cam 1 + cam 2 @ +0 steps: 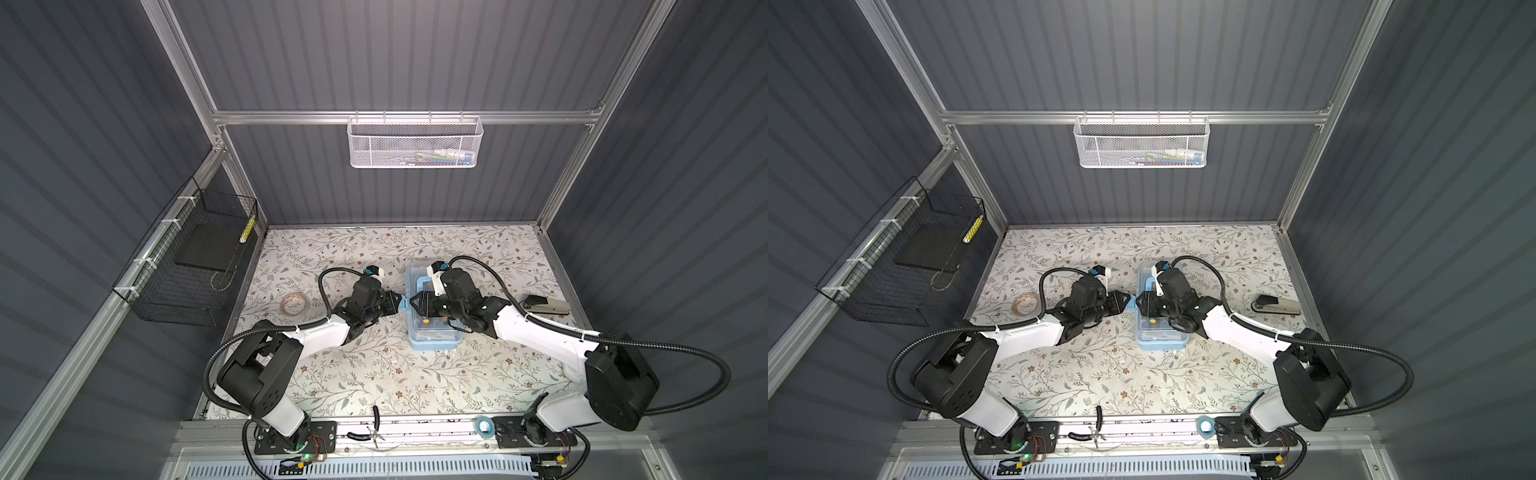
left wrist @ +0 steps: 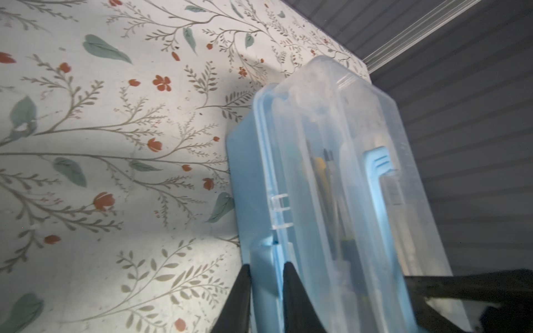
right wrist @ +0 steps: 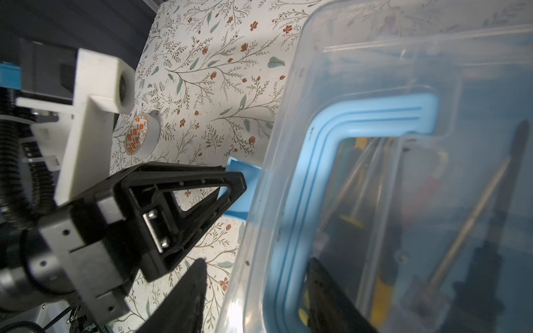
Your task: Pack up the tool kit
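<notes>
Light-blue tool box (image 1: pixel 434 338) lidded on counter (image 1: pixel 374 374) | left gripper (image 2: pixel 266 268) astride its side latch (image 3: pixel 243 168), I can't tell if pinching | right gripper (image 3: pixel 256 261) parted astride lid (image 3: pixel 375 72) edge, grasping nothing

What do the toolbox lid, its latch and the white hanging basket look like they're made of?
Lid: clear, faintly frosted plastic, glossy; tools show through it.
Latch: opaque light-blue plastic, smooth, looks moulded.
Basket: probably white-coated metal mesh, matte; fine holes and a thin wire rim, though plastic is possible.
</notes>
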